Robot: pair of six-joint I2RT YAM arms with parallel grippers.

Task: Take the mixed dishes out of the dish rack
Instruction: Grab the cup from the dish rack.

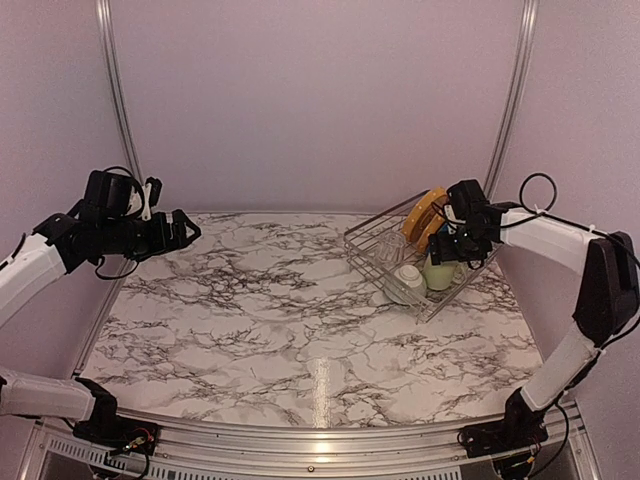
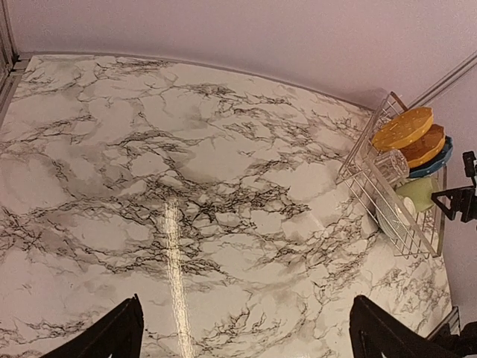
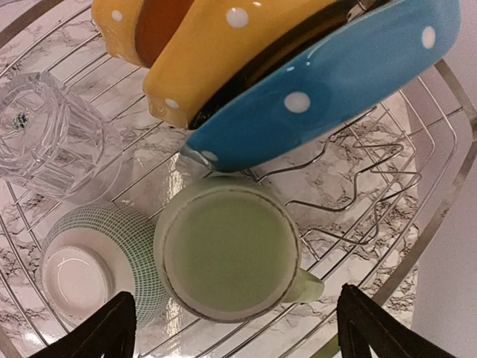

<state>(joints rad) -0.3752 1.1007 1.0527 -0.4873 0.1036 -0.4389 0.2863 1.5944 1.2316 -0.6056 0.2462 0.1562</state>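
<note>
The silver wire dish rack (image 1: 372,243) stands at the table's far right. It holds two yellow-orange dotted plates (image 1: 424,214), a blue dotted plate (image 3: 335,82), a pale green mug (image 3: 227,257), a clear glass (image 3: 45,134) and a small pale bowl (image 3: 97,261) turned upside down. My right gripper (image 3: 227,328) is open right above the mug, its fingers wide on either side and touching nothing. My left gripper (image 2: 246,335) is open and empty, held high over the table's left side (image 1: 178,232). The rack also shows in the left wrist view (image 2: 387,198).
The marble table (image 1: 270,310) is bounded by pale walls with metal rails (image 1: 112,90) at the back corners. The rack sits close to the right wall, tilted diagonally.
</note>
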